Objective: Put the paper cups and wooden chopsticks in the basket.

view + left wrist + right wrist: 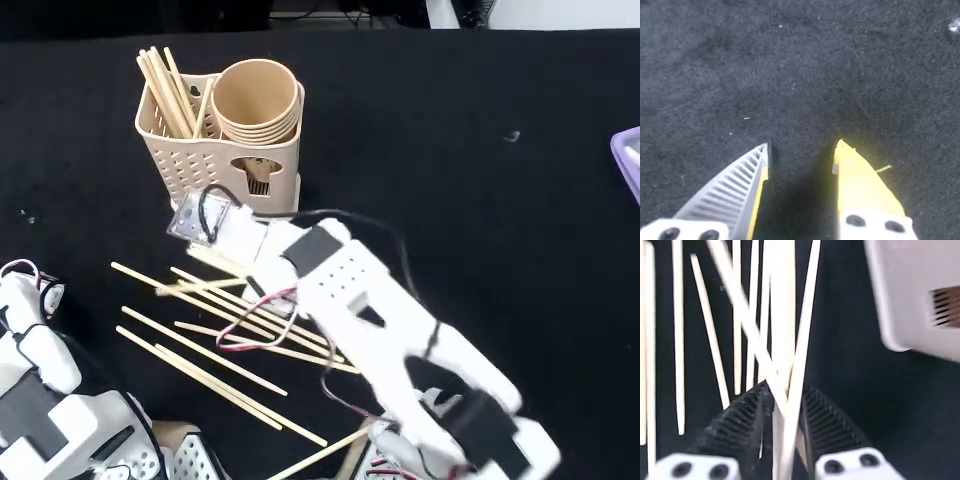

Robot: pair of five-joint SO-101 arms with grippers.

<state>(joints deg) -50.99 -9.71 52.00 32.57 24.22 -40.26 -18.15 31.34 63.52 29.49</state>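
Looking down, we find the basket [215,165] near the far edge of the desk [480,200], left of middle. It holds a nested stack of paper cups [256,95] in one compartment and upright chopsticks [165,85] in the other. Between it and the near edge, loose chopsticks [200,352] lie scattered on the desk. We see the right claw [785,390] pinching crossed chopsticks [803,340] just beside the basket. The left claw [802,145] rests part-open on bare desk.
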